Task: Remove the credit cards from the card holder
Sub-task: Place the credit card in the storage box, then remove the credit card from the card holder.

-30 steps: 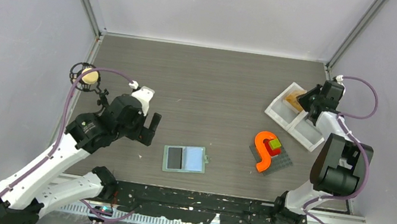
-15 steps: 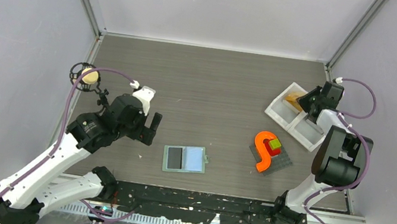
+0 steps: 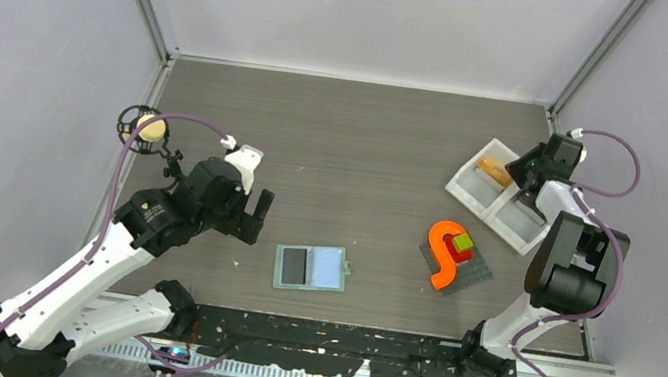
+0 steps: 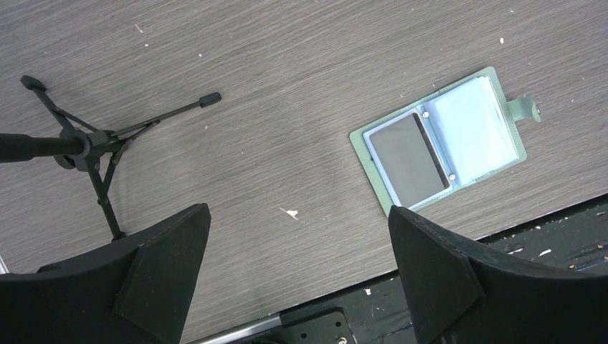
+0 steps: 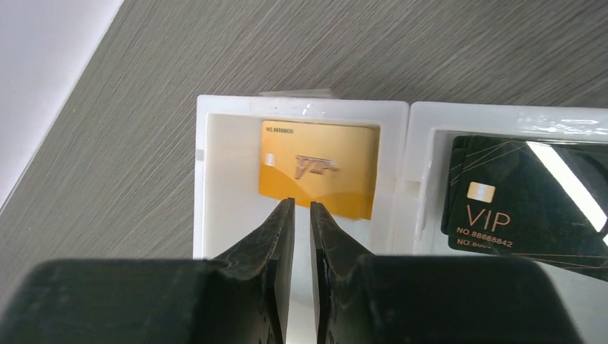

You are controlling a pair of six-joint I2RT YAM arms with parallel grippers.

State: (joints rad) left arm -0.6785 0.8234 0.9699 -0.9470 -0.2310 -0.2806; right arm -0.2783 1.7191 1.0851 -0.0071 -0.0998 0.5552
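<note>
Right gripper point(image 5: 301, 215) above gold card point(image 5: 319, 168) in white two-compartment tray point(image 5: 204, 179), jaws nearly pressed together, empty. Left gripper point(image 4: 297, 265) jaws spread; approach dark card point(image 4: 410, 159) in sage-green bifold card holder point(image 4: 502, 154) low, pinch exposed edge, slide out flat.

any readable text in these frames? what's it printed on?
"VIP": black card in the tray's right compartment.
"NO.88888842": same black card, under VIP; a second line below it is cut off.
"NO.8888..." on the gold card in the left compartment: last digits too blurred, logo unreadable.
Card holder: no text.
</note>
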